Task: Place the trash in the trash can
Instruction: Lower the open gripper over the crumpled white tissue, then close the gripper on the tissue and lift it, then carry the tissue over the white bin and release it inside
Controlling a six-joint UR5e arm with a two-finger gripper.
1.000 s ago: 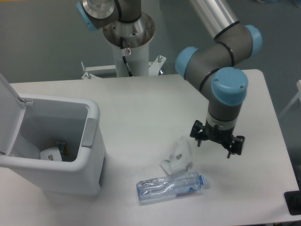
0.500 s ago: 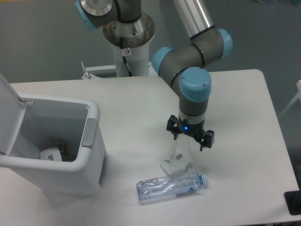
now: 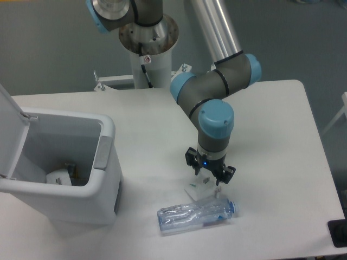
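Wrapper (image 3: pixel 201 186) is likely light, soft and crinkly; its raised fold is straddled by the spread end effector (image 3: pixel 210 172).

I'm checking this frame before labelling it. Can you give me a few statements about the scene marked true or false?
1. The trash can has its lid open. True.
2. The crushed bottle lies inside the trash can. False: it lies on the table, in front of the gripper.
3. The gripper is right over the wrapper, fingers apart. True.
4. The trash can is empty. False: something white sits at its bottom.
5. The bottle has a red cap. False: the cap is blue.
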